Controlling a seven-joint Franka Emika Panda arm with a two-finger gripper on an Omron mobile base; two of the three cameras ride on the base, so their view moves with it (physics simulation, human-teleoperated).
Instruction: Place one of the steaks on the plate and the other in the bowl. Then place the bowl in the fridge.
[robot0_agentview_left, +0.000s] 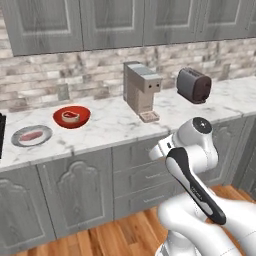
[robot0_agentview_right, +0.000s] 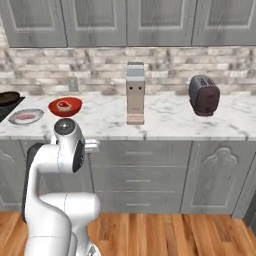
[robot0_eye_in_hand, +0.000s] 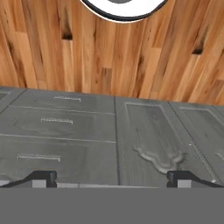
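The red bowl (robot0_agentview_left: 71, 116) (robot0_agentview_right: 65, 105) sits on the counter's left part and holds the rounder steak (robot0_agentview_left: 70, 117) (robot0_agentview_right: 64, 105) with a pale fat rim. Left of it lies the grey plate (robot0_agentview_left: 20, 139) (robot0_agentview_right: 15, 119) with the flat pink steak (robot0_agentview_left: 32, 135) (robot0_agentview_right: 27, 116) on it. My arm is folded low in front of the cabinets, well away from both dishes. In the hand view my gripper (robot0_eye_in_hand: 113, 180) is open, its fingertips (robot0_eye_in_hand: 43, 178) far apart with nothing between them, facing drawer fronts and wooden floor. The fridge is out of view.
A coffee machine (robot0_agentview_left: 141, 92) (robot0_agentview_right: 135, 92) stands mid-counter and a dark toaster (robot0_agentview_left: 194, 85) (robot0_agentview_right: 204, 95) to its right. A dark pan (robot0_agentview_right: 8, 97) rests on the stove at far left. Grey drawers (robot0_agentview_right: 139, 170) and cupboard doors run below the counter.
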